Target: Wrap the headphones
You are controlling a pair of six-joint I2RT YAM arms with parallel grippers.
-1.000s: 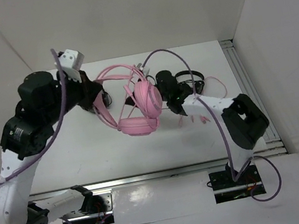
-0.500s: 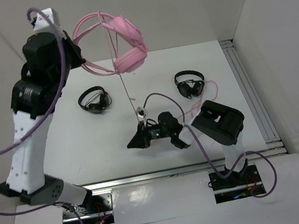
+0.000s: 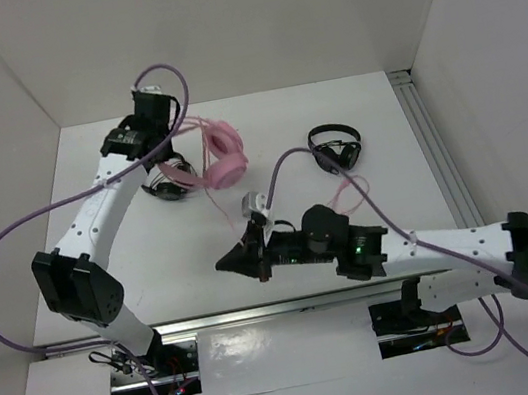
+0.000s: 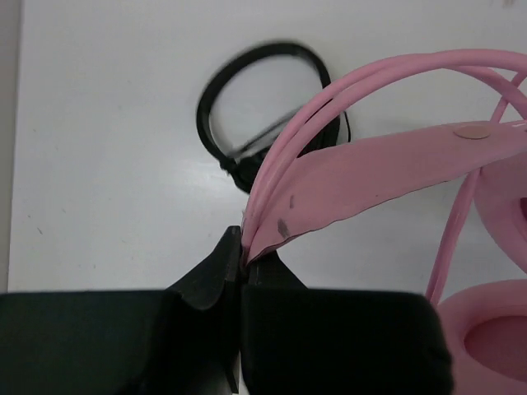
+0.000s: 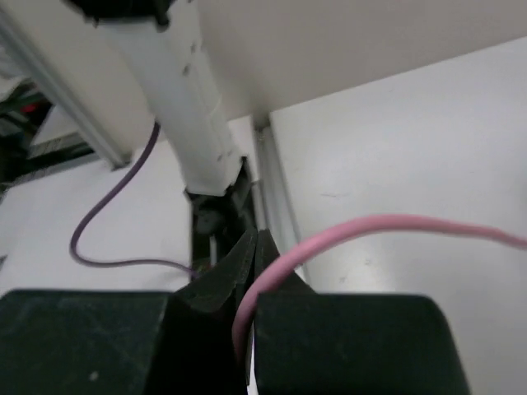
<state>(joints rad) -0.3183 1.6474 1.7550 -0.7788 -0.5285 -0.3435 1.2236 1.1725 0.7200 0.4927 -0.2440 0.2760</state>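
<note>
The pink headphones (image 3: 222,159) hang in the air above the far left of the table, cups to the right. My left gripper (image 3: 177,141) is shut on their headband; the left wrist view shows the jaws (image 4: 244,247) pinching the flat pink band (image 4: 362,177), with one padded cup (image 4: 494,337) at the lower right. The thin pink cable (image 3: 216,200) runs from the cups toward the front. My right gripper (image 3: 224,263) reaches toward the front left and is shut on that cable (image 5: 272,276), which arcs off to the right.
One black headset (image 3: 337,147) lies at the far right. A second black headset (image 3: 163,186) lies beside the pink cups, also in the left wrist view (image 4: 247,107). The left arm's base post (image 5: 193,107) and the front rail stand just ahead of my right gripper.
My left arm has swung the headphones down from high in the air to above the far left of the table. My right arm has stretched left along the front with the cable.
</note>
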